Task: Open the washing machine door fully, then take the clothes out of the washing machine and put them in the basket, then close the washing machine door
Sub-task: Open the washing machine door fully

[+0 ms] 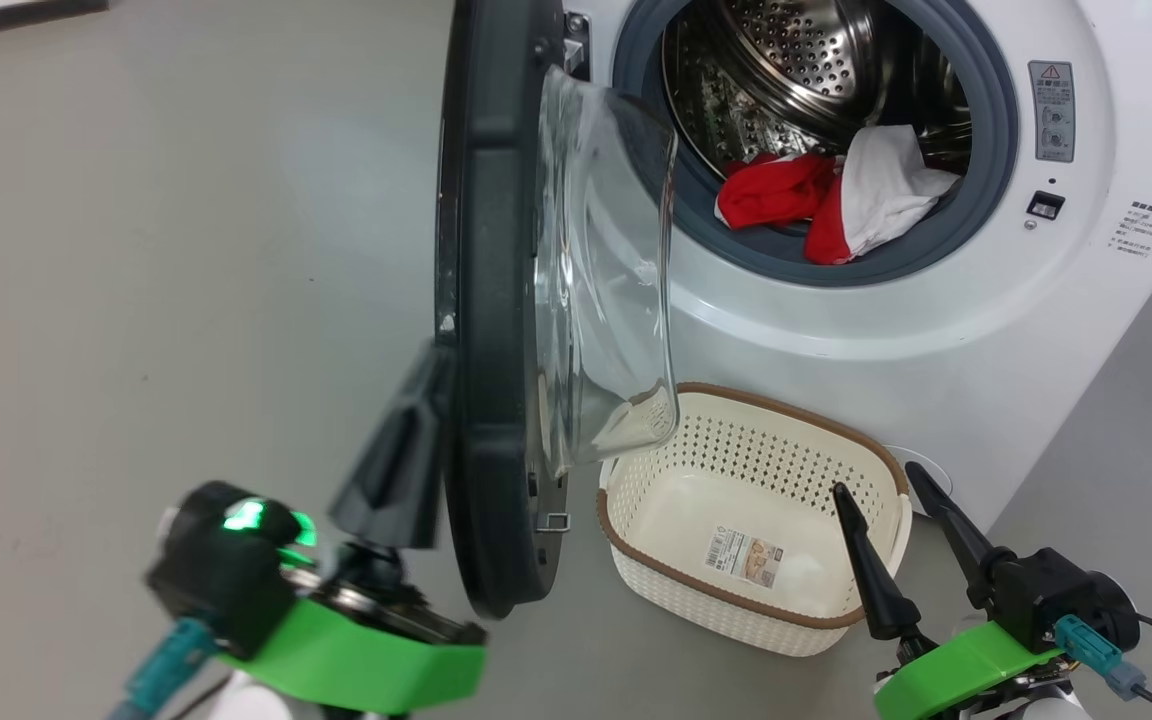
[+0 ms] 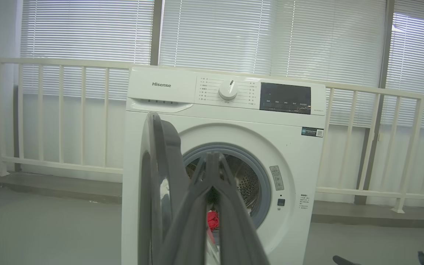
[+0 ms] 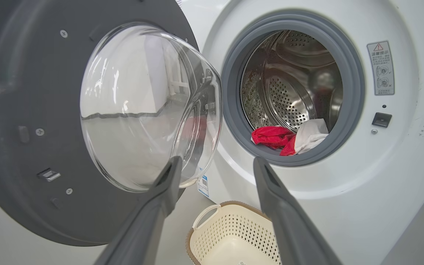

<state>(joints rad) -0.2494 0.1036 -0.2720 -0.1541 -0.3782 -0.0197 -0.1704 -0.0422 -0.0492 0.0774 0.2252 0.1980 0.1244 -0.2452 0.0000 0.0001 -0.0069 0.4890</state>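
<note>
The washing machine door [image 1: 496,300] stands open, seen edge-on. Red and white clothes [image 1: 826,195] lie at the front of the washing machine's [image 1: 936,340] steel drum [image 1: 806,60], drooping onto the grey rubber ring [image 1: 991,180]. The basket [image 1: 736,625] sits on the floor [image 1: 186,250] below, holding just a paper label [image 1: 746,557]. The left hand [image 1: 429,375], fingers pressed together, is just beside the door's outer rim. The right hand [image 1: 876,478] is spread over the basket's near corner.

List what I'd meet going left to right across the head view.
Left pincer → door → clothes → warning label.
</note>
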